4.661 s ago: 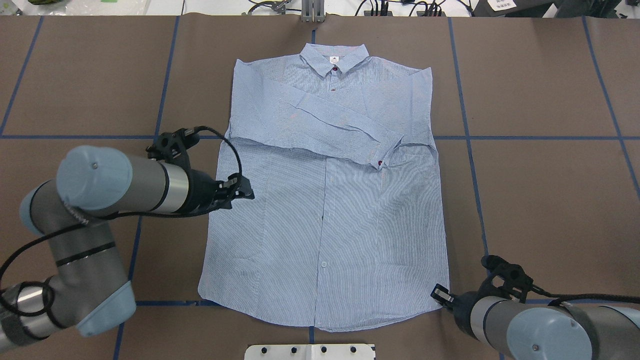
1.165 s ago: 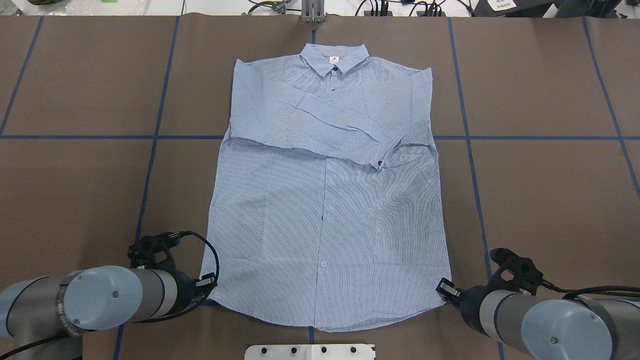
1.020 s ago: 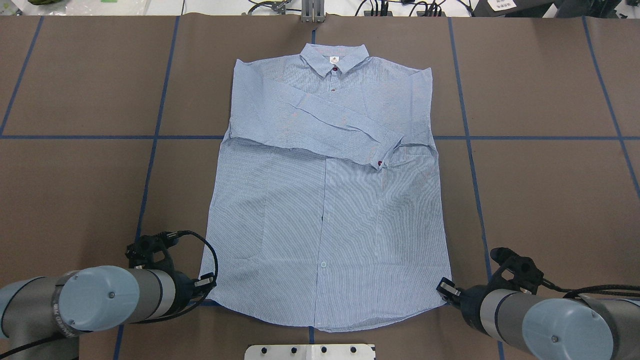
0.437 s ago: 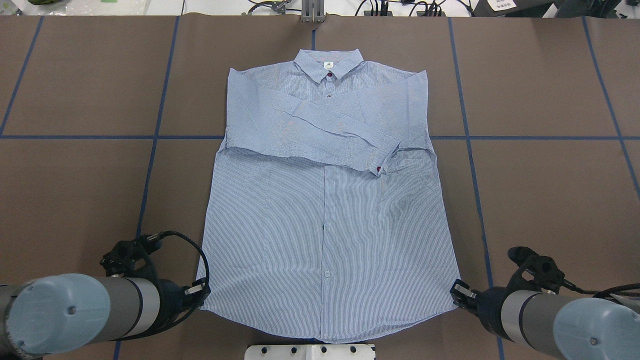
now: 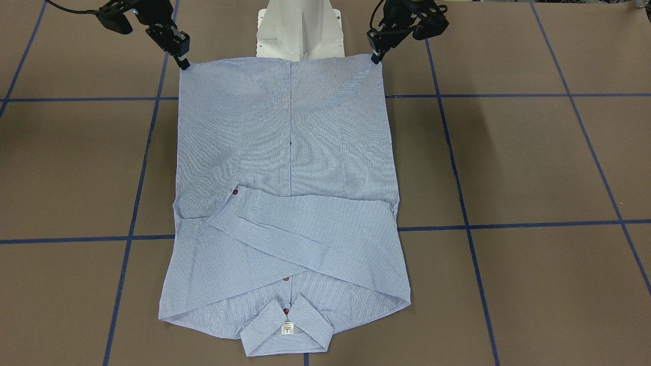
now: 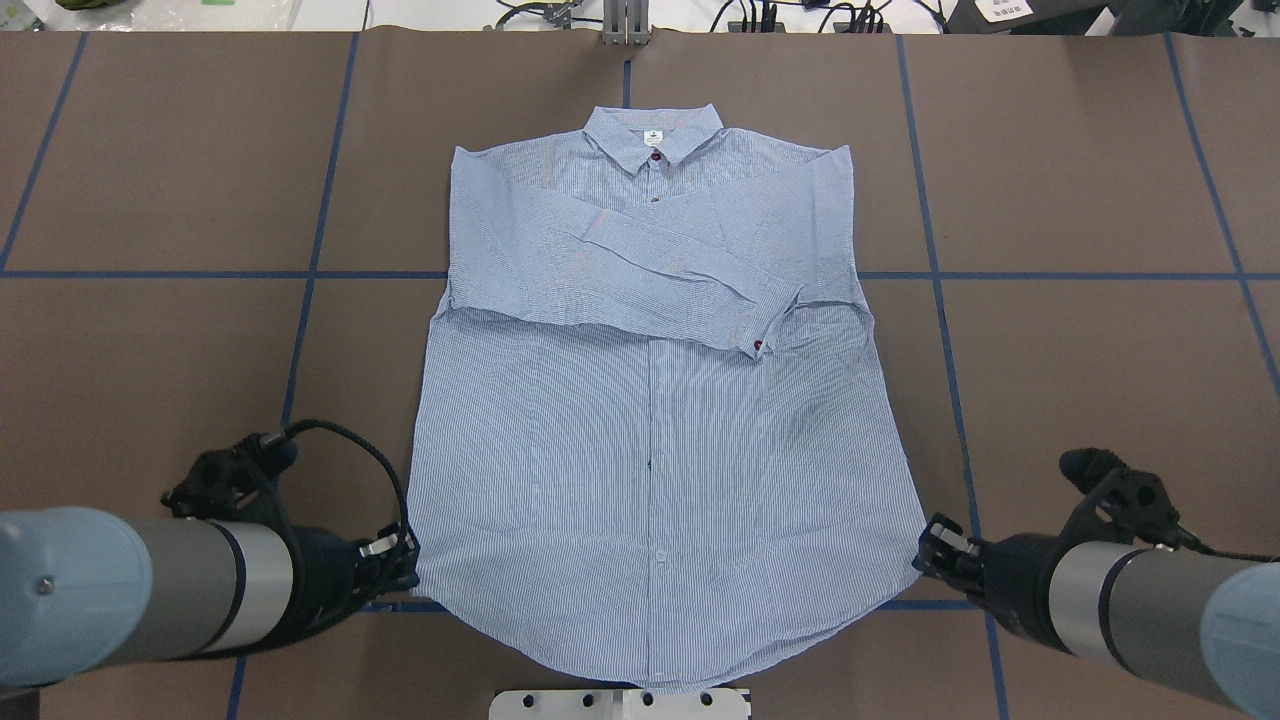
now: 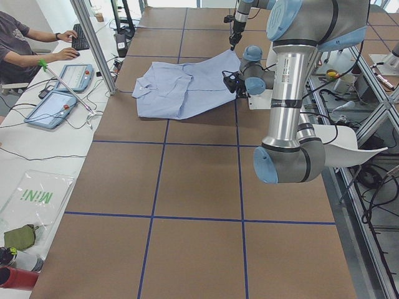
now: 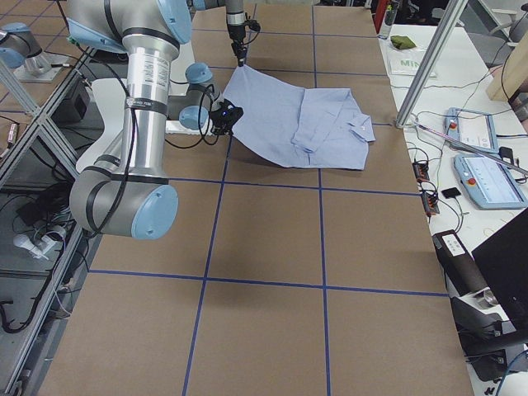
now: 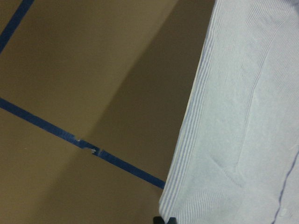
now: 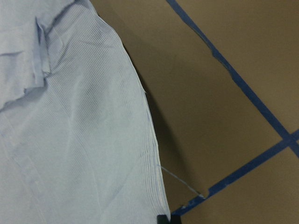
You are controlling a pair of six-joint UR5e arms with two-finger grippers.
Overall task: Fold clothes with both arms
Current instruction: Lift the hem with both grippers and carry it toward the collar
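Note:
The light blue-and-white striped shirt point(image 6: 650, 450) lies face up, collar far from me, with both sleeves folded across its chest point(image 5: 285, 142). My left gripper point(image 6: 405, 560) is shut on the shirt's hem corner on the overhead view's left and holds it off the table point(image 5: 375, 57). My right gripper point(image 6: 925, 550) is shut on the opposite hem corner, also raised point(image 5: 183, 62). The hem hangs stretched between them. The left wrist view shows the shirt's side edge point(image 9: 243, 116) over its shadow. The right wrist view shows the other edge point(image 10: 79, 140).
The brown table point(image 6: 150, 200) carries blue tape grid lines. The white pedestal base point(image 6: 620, 703) sits just under the lifted hem. Beyond the table's far edge are cables, tablets point(image 7: 68, 78) and a seated operator point(image 7: 19, 43). A metal post point(image 6: 625, 25) stands at the far edge.
My left arm moved from the shirt's side down to its hem corner. Both grippers then lifted the hem corners and drew them apart and toward me, and the shirt slid slightly.

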